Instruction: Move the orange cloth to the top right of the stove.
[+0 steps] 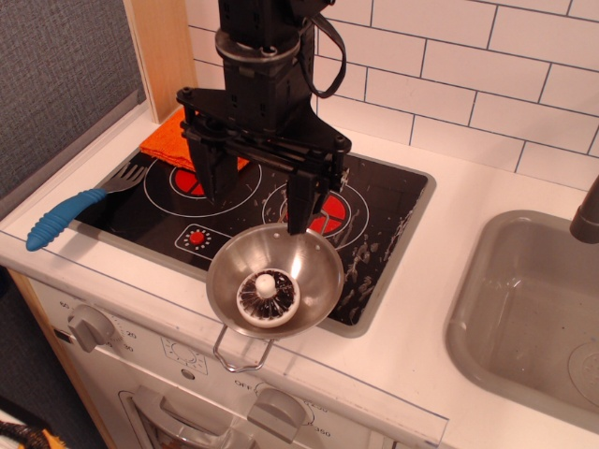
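The orange cloth lies at the back left corner of the stove, mostly hidden behind my arm; only its left part and a strip by the left finger show. My gripper hangs over the middle of the stove with its two black fingers spread wide apart, holding nothing. The left finger stands over the left burner, just in front of the cloth. The right finger stands by the right burner, just behind the steel bowl.
A steel bowl holding a dark mushroom-like toy sits on the stove's front right edge. A fork with a blue handle lies at the left front. A grey sink is to the right. Knobs line the front panel.
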`<state>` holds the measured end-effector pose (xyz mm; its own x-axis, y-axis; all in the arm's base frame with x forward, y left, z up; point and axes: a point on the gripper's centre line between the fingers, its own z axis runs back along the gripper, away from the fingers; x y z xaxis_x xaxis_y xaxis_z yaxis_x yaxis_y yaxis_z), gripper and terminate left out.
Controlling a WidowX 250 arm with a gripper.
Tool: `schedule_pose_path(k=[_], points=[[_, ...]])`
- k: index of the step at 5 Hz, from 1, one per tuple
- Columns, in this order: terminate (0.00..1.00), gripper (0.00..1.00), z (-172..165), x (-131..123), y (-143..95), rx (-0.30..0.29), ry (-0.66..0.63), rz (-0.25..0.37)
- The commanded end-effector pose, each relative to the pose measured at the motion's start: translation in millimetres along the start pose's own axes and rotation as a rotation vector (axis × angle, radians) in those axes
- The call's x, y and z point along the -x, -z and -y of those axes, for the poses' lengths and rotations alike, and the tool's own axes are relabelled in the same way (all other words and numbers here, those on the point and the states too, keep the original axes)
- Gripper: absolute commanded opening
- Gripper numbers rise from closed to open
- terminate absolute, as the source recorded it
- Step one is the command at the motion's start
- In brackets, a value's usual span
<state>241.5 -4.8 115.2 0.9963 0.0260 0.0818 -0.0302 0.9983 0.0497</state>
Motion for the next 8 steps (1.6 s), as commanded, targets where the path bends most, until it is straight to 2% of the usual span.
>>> schedule_pose_path(k=[1,2,3,4,5,6,7,8], points=[[0.00,1.00,0,0,0,0.000,0.000,0.000],[0.00,1.00,-16,-25,0,0.006,-0.040,0.022],[0.00,1.00,-46,-60,2,0.042,-0.065,0.089],[0.00,1.00,-96,-102,9,0.065,-0.110,0.151],[0.00,1.00,-137,-141,35,0.060,-0.070,0.164],[0.00,1.00,-154,-168,71,0.040,-0.038,0.133],[0.00,1.00,-155,-172,94,0.046,-0.017,0.095],[0.00,1.00,-147,-168,106,0.047,0.024,0.049]])
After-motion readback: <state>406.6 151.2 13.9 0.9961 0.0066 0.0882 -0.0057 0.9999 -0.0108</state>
